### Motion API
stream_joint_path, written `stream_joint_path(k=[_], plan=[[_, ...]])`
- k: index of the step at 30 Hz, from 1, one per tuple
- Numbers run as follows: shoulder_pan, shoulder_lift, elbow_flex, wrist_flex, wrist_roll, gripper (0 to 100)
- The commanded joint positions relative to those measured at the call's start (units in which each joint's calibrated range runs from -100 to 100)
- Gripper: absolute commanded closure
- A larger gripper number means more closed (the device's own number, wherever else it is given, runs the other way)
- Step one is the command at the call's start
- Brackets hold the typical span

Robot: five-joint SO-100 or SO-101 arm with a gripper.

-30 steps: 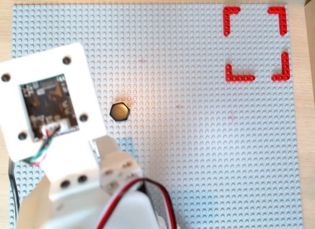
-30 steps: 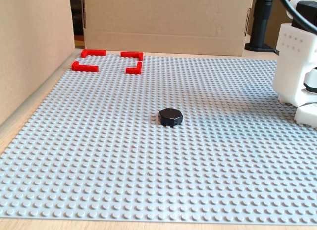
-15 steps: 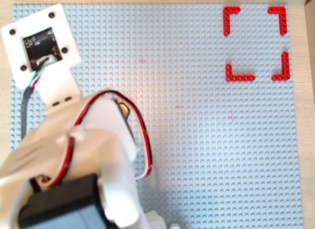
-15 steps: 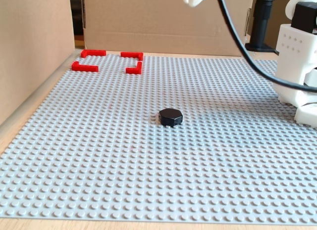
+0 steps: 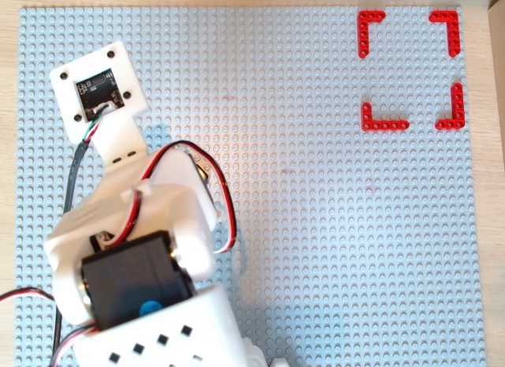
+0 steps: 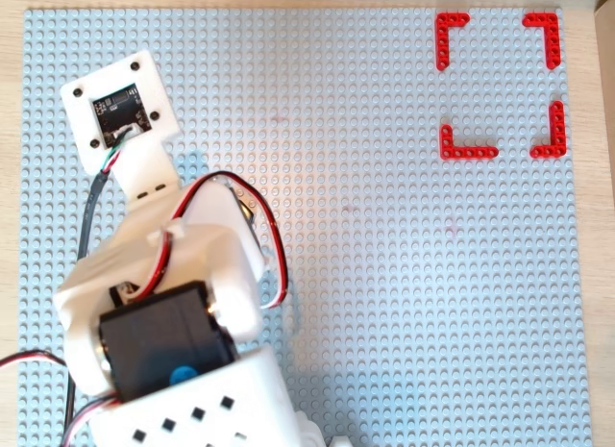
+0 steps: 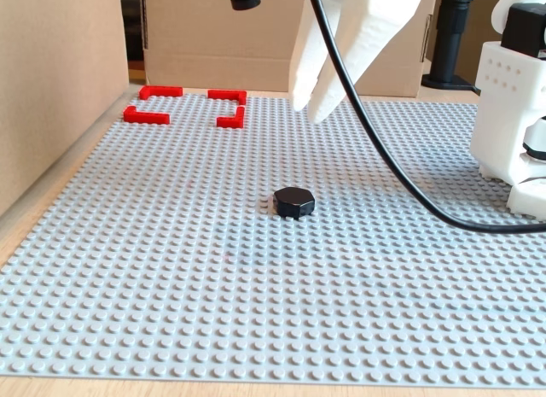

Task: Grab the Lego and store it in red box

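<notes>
In the fixed view, going from left to right, the red box (image 7: 185, 106) lies flat at the far left corner of the grey baseplate (image 7: 171, 269), its four corner pieces outlining an empty square. The Lego (image 7: 294, 201), a dark hexagonal piece, sits alone near the middle of the plate, well apart from the box. Above and slightly to the right of it hangs the gripper (image 7: 310, 109), its two white fingers pointing down and parted only a little at the tips, with nothing between them. The Lego therefore lies below the fingertips and a touch to the left and farther from the camera, so the coming move looks like a descent with a small shift that way. In both overhead views the arm (image 5: 134, 256) covers the Lego, and the red box (image 5: 410, 67) shows at upper right.
</notes>
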Motion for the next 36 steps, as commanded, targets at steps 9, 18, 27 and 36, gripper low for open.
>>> stream_joint_path(k=[9,18,27,36], plan=[[0.4,0.1,9.0,-10.2,0.2,83],[1.6,8.2,9.6,-15.4,0.3,82],[1.7,12.0,10.0,-17.5,0.3,78],[1.4,12.2,11.0,-17.6,0.3,77]])
